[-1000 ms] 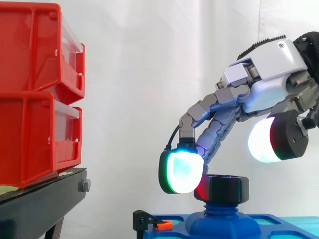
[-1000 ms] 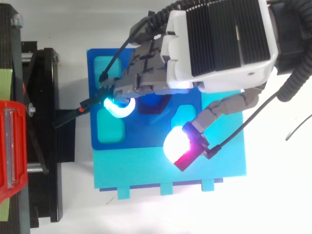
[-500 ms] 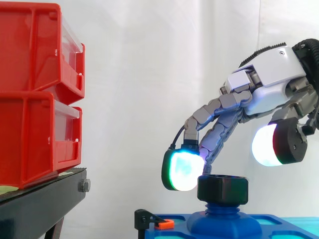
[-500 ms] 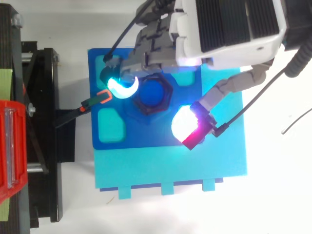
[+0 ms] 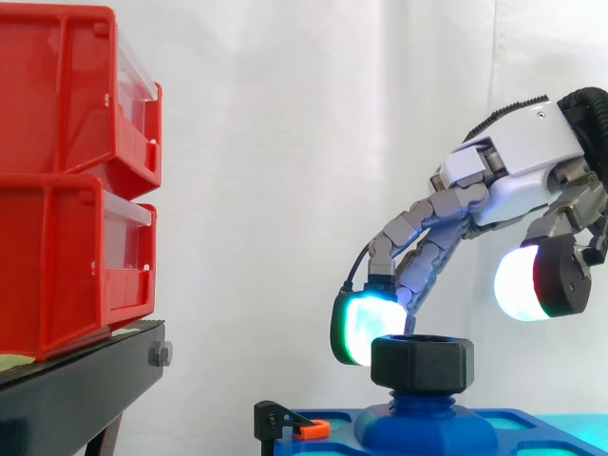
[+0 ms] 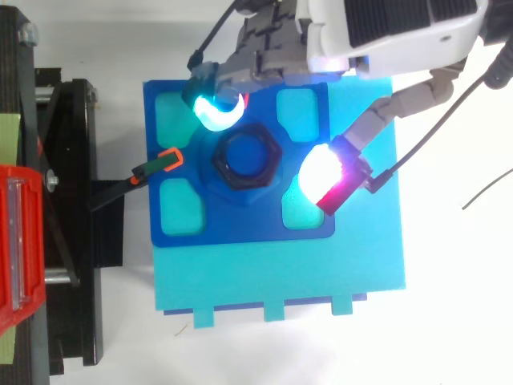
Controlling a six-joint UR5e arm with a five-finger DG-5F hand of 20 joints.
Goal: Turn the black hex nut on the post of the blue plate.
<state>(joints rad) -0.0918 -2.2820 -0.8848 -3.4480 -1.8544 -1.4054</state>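
The black hex nut (image 6: 244, 158) sits on the blue post (image 5: 425, 410) in the middle of the blue plate (image 6: 240, 228). My hand (image 6: 393, 32) hangs over the plate's far edge, its fingers bent loosely downward and spread. One cyan-glowing fingertip (image 6: 215, 112) hovers just beyond the nut, a small gap away from it; in the side view this fingertip (image 5: 366, 328) is level with the nut's (image 5: 422, 361) top. The thumb pad (image 6: 325, 172), white and red, floats beside the nut and higher than it. Nothing is held.
Red bins (image 5: 71, 180) stand stacked on a black stand (image 5: 76, 385) to the left. A black clamp with an orange tip (image 6: 164, 163) grips the plate's left edge. The plate rests on a cyan base (image 6: 280, 277) and has shallow cyan recesses (image 6: 183, 204) around the post.
My hand has pulled back from over the nut toward the plate's far edge, and rightward in the side view. The fingertip and thumb pad have shifted the same way, and the nut now shows fully from above.
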